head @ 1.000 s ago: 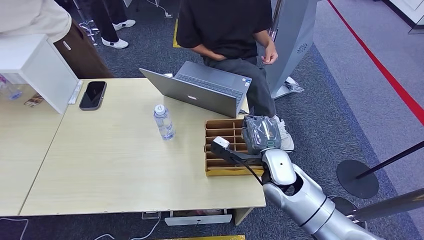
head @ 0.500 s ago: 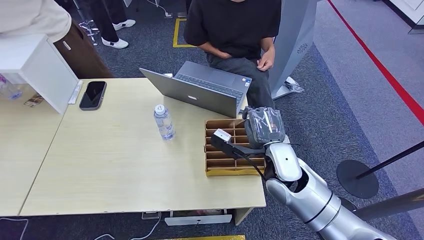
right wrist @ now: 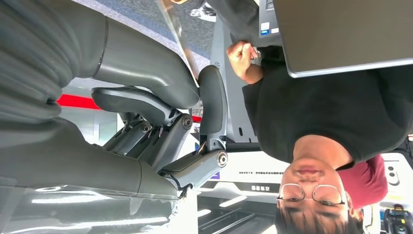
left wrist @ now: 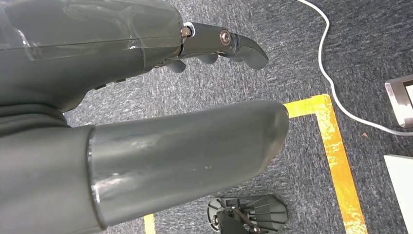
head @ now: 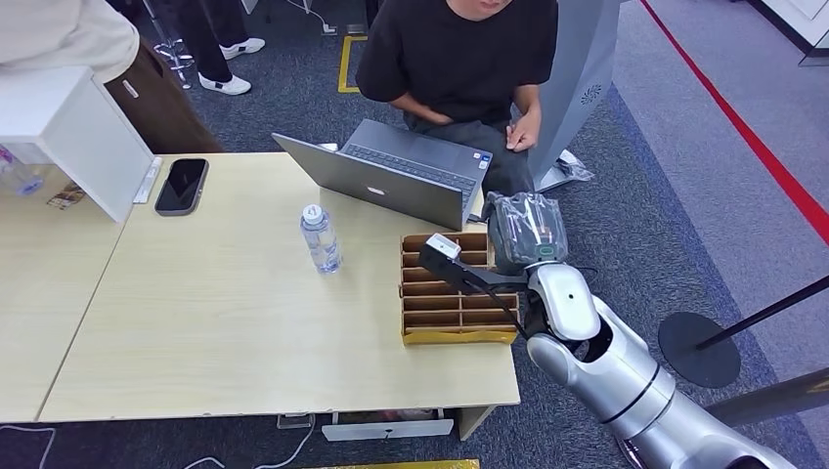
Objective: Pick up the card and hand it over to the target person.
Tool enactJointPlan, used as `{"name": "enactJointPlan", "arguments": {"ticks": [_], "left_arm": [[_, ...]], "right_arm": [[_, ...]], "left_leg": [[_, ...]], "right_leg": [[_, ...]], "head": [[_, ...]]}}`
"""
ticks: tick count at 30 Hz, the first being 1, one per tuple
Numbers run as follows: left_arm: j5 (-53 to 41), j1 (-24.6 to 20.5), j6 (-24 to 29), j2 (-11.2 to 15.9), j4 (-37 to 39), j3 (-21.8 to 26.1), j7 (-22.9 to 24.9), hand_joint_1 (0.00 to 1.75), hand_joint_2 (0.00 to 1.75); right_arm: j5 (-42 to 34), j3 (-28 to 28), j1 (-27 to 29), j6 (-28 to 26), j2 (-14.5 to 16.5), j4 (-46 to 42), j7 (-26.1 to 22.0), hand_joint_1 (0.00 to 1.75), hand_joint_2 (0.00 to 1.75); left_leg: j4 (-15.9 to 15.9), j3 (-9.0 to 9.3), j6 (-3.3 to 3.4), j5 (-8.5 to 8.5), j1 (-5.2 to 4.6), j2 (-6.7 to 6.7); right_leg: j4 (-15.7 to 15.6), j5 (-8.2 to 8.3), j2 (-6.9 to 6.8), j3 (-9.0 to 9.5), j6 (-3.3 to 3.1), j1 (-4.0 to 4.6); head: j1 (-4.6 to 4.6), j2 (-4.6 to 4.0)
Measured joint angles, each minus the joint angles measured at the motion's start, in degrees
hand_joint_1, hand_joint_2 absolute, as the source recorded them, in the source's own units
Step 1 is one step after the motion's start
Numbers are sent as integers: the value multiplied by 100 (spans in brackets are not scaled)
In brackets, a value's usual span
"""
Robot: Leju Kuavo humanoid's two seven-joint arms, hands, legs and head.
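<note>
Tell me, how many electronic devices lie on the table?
2: a grey laptop open at the far edge before the seated person, and a black phone lying flat toward the far left.

No text, number or brand can be read anywhere. The open grey metal laptop [head: 406, 181], at about twelve o'clock on the pale wooden table [head: 225, 322], carries a small logo on its lid and a small blue sticker by its keyboard, both too small to make out. In the right wrist view, a white board [right wrist: 263, 185] behind the seated person bears a line of dark characters, too blurred to read.
</note>
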Motion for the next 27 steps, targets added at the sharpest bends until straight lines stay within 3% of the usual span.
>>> {"name": "enactJointPlan", "arguments": {"ticks": [12, 21, 27], "left_arm": [[-96, -79, -48, -16, 7, -106, 87, 0, 0], [-213, -175, -92, -89, 10, -252, 159, 0, 0], [-279, -213, -166, -132, 7, -352, 182, 0, 0]], "right_arm": [[-791, -63, -341, -608, 167, 1034, -313, 161, 175], [-1383, -754, -428, -2502, 365, 2120, -946, 174, 175], [243, -3058, -68, -2692, 1216, 2127, -2143, 175, 175]], "left_leg": [[-7, 5, 1, 4, 0, 8], [-3, 2, 2, 4, 0, 1], [-2, -4, 1, 5, -3, 2]], "right_leg": [[-9, 7, 7, 3, -1, 1], [-6, 6, 0, 4, 1, 0], [-3, 6, 1, -3, 0, -2]], "head": [[0, 0], [0, 0], [0, 0]]}}
